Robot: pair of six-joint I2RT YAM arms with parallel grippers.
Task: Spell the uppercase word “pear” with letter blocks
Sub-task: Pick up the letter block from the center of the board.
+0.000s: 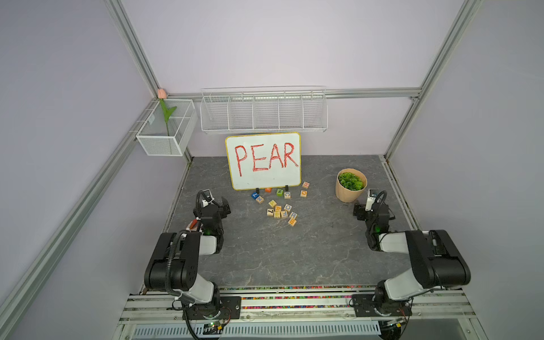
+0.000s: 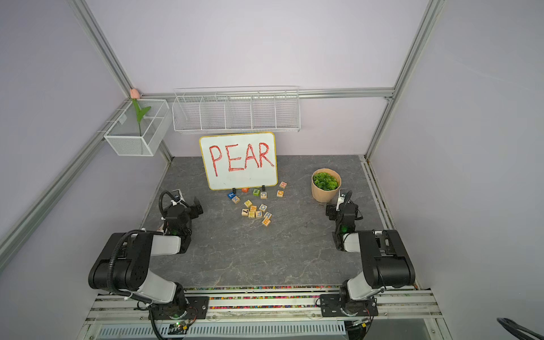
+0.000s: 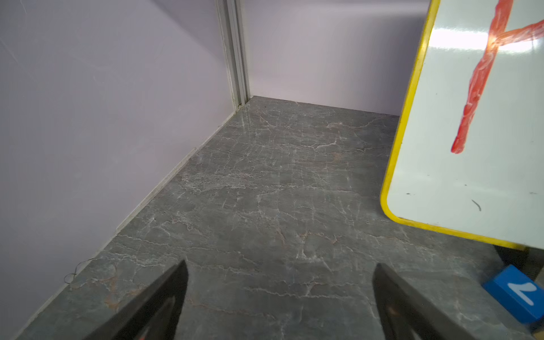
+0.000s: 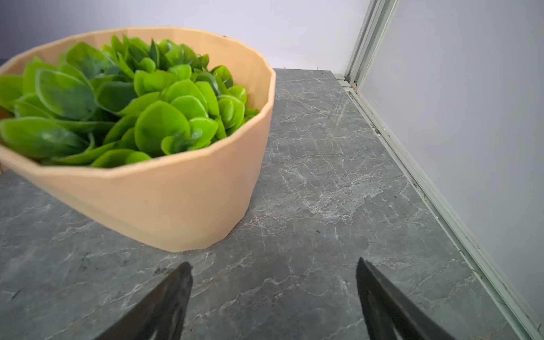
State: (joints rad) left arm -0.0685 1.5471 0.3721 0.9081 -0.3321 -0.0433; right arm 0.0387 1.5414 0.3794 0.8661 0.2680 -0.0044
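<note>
The letter blocks (image 1: 279, 209) (image 2: 255, 210) lie loosely scattered on the grey stone tabletop, in front of the whiteboard and midway between my arms. Among them I make out a yellow-lettered cube (image 1: 272, 203), an orange A (image 1: 278, 208) and an orange-red E (image 1: 291, 222); the other letters are too small to read. My left gripper (image 1: 224, 206) (image 3: 281, 266) hovers left of the cluster, open, with bare table between its fingers. My right gripper (image 1: 360, 212) (image 4: 273, 263) is open and holds nothing, just in front of the plant pot, far right of the blocks.
A whiteboard (image 1: 263, 160) (image 3: 471, 147) with red PEAR stands at the back. More cubes sit at its foot, one of them a blue 7 (image 3: 518, 294). A tan plant pot (image 1: 350, 185) (image 4: 176, 191) stands at the right. Wire baskets (image 1: 263, 112) hang on the back wall.
</note>
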